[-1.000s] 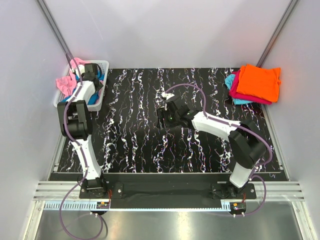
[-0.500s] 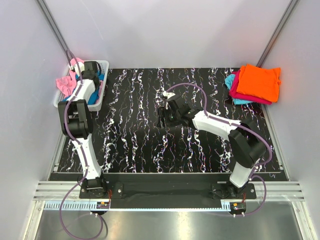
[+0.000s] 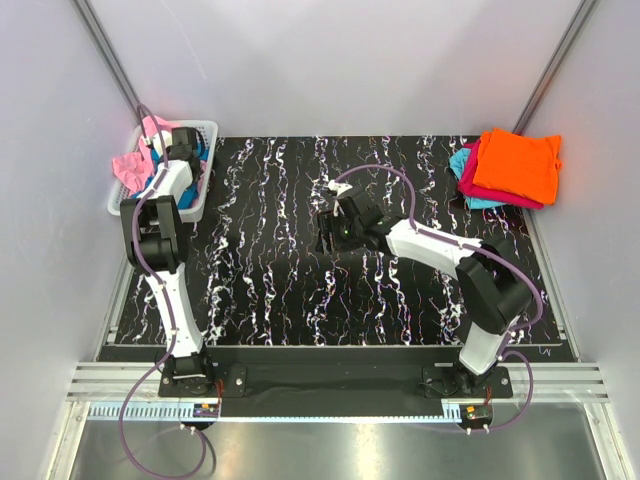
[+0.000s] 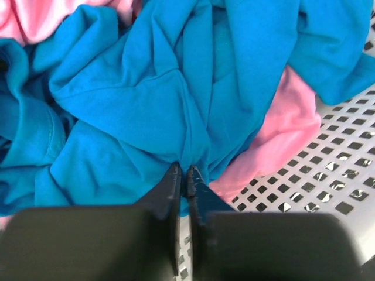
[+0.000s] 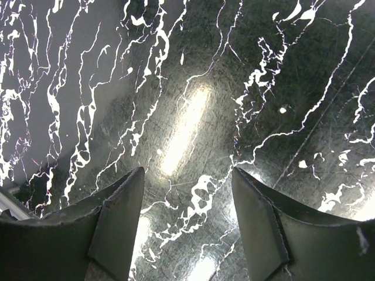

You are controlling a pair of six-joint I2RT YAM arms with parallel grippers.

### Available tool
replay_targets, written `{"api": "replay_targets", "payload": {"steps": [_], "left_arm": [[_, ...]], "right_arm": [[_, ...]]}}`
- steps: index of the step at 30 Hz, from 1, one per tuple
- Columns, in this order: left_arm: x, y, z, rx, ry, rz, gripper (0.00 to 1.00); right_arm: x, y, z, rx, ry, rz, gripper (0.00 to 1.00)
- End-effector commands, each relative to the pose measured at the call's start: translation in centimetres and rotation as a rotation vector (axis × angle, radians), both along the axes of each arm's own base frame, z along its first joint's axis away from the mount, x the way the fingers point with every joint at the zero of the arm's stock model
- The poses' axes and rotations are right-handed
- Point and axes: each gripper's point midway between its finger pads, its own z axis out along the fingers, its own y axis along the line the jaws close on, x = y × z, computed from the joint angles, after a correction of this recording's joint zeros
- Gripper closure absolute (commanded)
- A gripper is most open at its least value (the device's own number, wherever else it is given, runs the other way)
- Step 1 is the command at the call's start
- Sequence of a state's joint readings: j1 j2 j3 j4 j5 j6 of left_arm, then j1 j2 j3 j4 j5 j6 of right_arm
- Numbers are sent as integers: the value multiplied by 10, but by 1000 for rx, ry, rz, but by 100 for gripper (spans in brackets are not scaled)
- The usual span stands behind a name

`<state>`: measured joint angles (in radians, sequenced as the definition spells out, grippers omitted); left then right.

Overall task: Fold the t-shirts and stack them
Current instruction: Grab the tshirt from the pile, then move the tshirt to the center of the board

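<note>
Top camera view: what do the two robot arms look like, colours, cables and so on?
Both the left arm and right arm have white link shells with black joint housings. A thin purple cable loops along each. They are bolted to a black base bar. The jaws are matte black, tapering wedges.

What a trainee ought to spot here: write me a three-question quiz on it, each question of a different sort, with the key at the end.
1. True or false: the left gripper is shut on a fold of the teal-blue t-shirt that lies in the basket.
2. What lies under the open right gripper?
A) a pink t-shirt
B) the bare black marbled table
C) the basket
3. What colour is the t-shirt on top of the folded stack at the table's far right corner?

Key: 1 true; 2 B; 3 orange.
</note>
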<state>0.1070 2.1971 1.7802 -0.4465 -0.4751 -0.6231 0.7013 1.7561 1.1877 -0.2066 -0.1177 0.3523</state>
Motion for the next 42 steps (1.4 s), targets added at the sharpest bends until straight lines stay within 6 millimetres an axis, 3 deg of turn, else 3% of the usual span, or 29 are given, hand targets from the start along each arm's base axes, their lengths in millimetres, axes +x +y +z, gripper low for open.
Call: {"api": "replay_targets", "payload": {"steps": [1,7,10,11,13,14,17,18,20,21,23,24,26,27,29,30,31,33,36,38,41,42], "left_arm": [[13,4,21,9,-61,7,100],[13,-2,62,5,-133,-23,100],[9,-9,102,42,-186,-51,100],[4,-13,128,67,-221,-68,100],[-3,-24,151,105,-247,-82,100],[-12,-35,182,144,-293,-96,100],[-27,-54,224,200,-360,-134,100],[-40,-69,252,219,-414,-153,100],[-50,-87,284,263,-475,-198,100],[-56,-113,301,271,-515,-250,100],[-74,-142,342,333,-586,-350,100],[-81,-184,361,331,-633,-468,100],[-98,-227,385,395,-654,-648,100],[-115,-272,402,389,-703,-766,100],[-140,-305,421,459,-724,-870,100],[-164,-334,437,452,-771,-931,100],[-176,-347,445,453,-793,-964,100],[-211,-373,474,431,-883,-1049,100],[-247,-386,513,368,-1006,-1106,99],[-261,-384,536,333,-1072,-1106,96],[-269,-375,552,312,-1129,-1087,94],[-266,-373,544,322,-1110,-1065,93]], "right_arm": [[13,12,16,52,-33,9,32],[13,13,18,63,-27,0,32],[15,7,25,57,-45,-35,32],[17,3,28,53,-53,-60,32],[18,-3,35,45,-63,-96,32],[21,-8,39,41,-72,-133,32],[20,-20,42,18,-70,-185,33],[22,-26,49,14,-92,-213,33],[23,-44,51,-20,-112,-283,32],[23,-54,64,-11,-138,-320,33],[23,-78,70,-27,-162,-420,32],[22,-90,91,7,-200,-471,32],[20,-120,101,7,-237,-583,32],[15,-135,126,50,-289,-635,32],[8,-165,135,47,-339,-739,32],[0,-178,156,92,-387,-780,31],[-7,-189,154,85,-398,-807,31],[-21,-210,175,132,-462,-865,31],[-34,-226,180,152,-495,-889,31],[-40,-232,178,149,-497,-903,30],[-43,-237,177,135,-495,-920,30],[-45,-239,178,138,-498,-924,31]]}}
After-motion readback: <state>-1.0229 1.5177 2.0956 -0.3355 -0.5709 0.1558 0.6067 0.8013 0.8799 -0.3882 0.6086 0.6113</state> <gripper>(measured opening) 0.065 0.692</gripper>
